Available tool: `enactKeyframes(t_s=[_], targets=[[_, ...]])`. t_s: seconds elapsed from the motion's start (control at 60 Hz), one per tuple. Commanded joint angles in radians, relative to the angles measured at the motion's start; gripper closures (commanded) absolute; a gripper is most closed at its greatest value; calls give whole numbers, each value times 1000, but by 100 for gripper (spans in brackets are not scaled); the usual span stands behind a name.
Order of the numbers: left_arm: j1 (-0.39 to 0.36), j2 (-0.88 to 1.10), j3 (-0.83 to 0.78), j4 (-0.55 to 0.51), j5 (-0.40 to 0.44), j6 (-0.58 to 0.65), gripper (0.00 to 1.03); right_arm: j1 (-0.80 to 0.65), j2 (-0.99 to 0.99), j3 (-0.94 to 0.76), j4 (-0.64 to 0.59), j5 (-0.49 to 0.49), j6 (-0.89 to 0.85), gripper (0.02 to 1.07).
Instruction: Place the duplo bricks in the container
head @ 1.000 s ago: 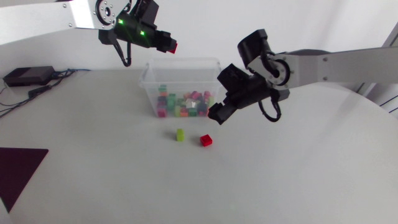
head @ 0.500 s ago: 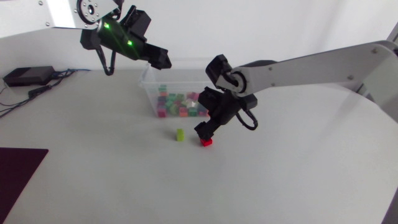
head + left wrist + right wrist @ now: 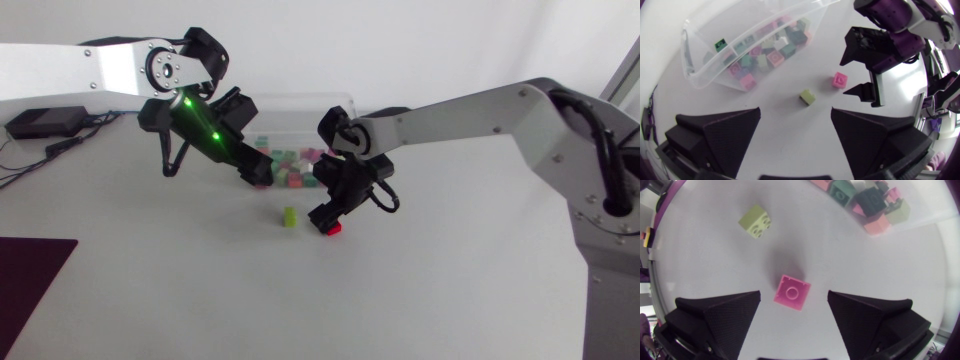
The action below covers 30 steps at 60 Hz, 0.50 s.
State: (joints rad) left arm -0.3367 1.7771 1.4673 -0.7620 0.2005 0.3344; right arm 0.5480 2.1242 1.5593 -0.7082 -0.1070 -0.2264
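Note:
A red brick (image 3: 331,229) lies on the white table in front of the clear container (image 3: 300,102), which holds several coloured bricks. My right gripper (image 3: 328,215) hangs open just above the red brick. In the right wrist view the brick (image 3: 792,292) looks pink and sits between the fingers (image 3: 720,315) with a gap on both sides. A lime brick (image 3: 289,217) lies a little to its left, also seen as the lime brick (image 3: 755,221) ahead of the right gripper (image 3: 792,312). My left gripper (image 3: 258,172) is open and empty at the container's front wall, above the lime brick (image 3: 808,96).
A black box with cables (image 3: 42,122) sits at the table's far left. A dark mat (image 3: 25,268) lies at the front left edge. The two arms are close together in front of the container (image 3: 715,60).
The left gripper opened, and the red brick it held over the container is gone from its fingers. It then came down in front of the container. The right gripper descended over the red brick on the table.

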Motion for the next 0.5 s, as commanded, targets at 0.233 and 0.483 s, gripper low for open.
enactKeyframes(t_s=[0.233, 0.483], targets=[[-53, 153, 14, -16, -19, -23, 6, 4, 77, 54, -28, 3, 27, 55], [-102, 249, 76, -43, -67, -31, 6, -5, 89, 54, -54, 3, 21, 89]])
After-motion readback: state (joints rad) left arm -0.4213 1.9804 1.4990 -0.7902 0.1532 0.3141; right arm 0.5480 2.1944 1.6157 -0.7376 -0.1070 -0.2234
